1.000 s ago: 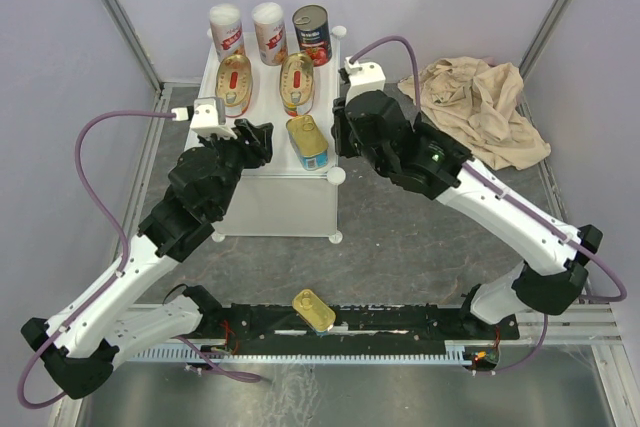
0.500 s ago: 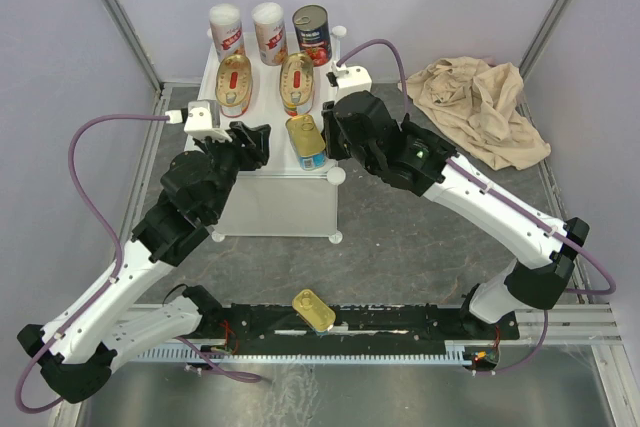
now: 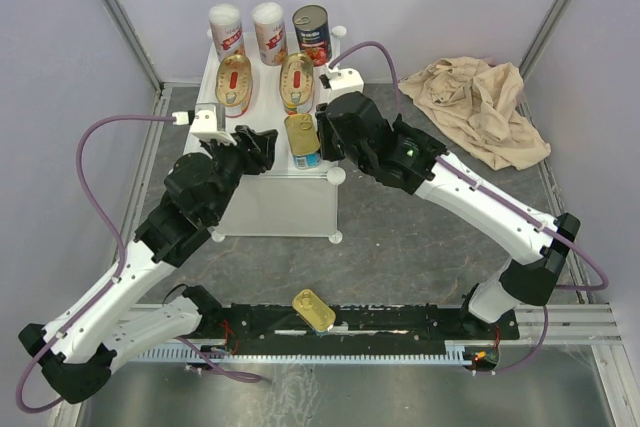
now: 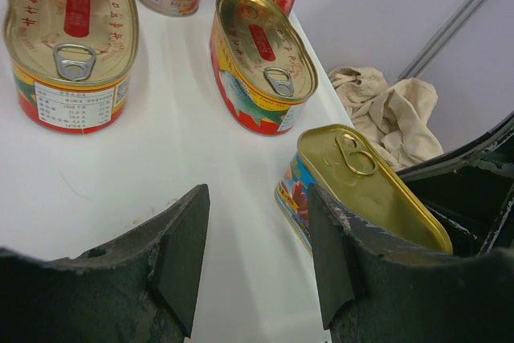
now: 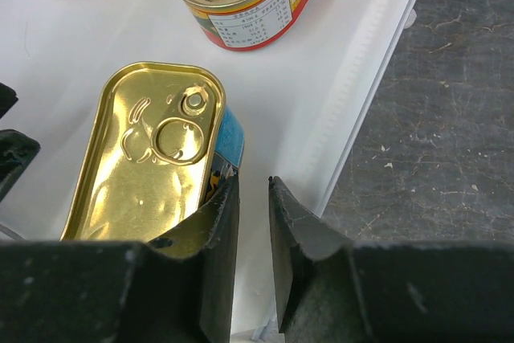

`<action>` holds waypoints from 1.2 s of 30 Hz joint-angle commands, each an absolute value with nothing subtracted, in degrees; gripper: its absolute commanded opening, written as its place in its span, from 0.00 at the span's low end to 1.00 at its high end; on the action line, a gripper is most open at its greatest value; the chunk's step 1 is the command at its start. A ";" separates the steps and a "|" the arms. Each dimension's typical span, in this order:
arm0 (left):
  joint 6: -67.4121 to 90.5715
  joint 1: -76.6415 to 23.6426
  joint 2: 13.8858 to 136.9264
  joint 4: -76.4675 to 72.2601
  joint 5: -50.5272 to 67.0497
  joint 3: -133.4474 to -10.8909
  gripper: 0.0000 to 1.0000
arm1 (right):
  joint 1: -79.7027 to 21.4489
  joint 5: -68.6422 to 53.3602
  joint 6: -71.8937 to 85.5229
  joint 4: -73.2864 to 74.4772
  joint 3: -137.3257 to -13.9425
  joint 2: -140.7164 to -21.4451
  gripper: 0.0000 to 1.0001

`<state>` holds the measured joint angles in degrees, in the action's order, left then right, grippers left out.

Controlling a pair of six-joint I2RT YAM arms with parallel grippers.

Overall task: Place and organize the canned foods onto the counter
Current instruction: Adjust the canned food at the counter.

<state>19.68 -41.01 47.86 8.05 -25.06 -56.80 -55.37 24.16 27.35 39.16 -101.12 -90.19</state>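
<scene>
Right, you had your right gripper down on top of the white counter, fingers drawn almost together with just a slit between them and nothing clamped. One finger stood hard up against the long side of the gold rectangular tin; whether it actually touched, I couldn't tell. That tin lay flat near the counter's near right corner, ring pull up. Your left gripper hovered just left of the same tin, fingers well apart, bare counter top showing between them and nothing held. So the tin sat between your two grippers.

Farther back, the left oblong tin and the right oblong tin lay side by side, both red and yellow. Along the far edge stood the left white-and-red cylinder, the right white-and-red cylinder and the dark cylinder with its red label, all upright.

The second gold tin was off the counter, lying on the black rail between the arm bases. The beige cloth was crumpled on the grey floor to the counter's right.
</scene>
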 commanded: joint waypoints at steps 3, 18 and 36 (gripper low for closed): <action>21.71 -41.19 47.83 4.39 -22.35 -56.98 0.59 | -55.32 23.05 27.78 35.41 -102.16 -90.20 0.29; 23.01 -41.20 45.18 5.32 -23.16 -56.58 0.59 | -56.75 20.46 29.18 34.28 -102.53 -91.61 0.28; 25.05 -41.12 41.79 8.39 -19.56 -56.26 0.60 | -59.81 21.16 29.27 33.66 -105.58 -94.86 0.28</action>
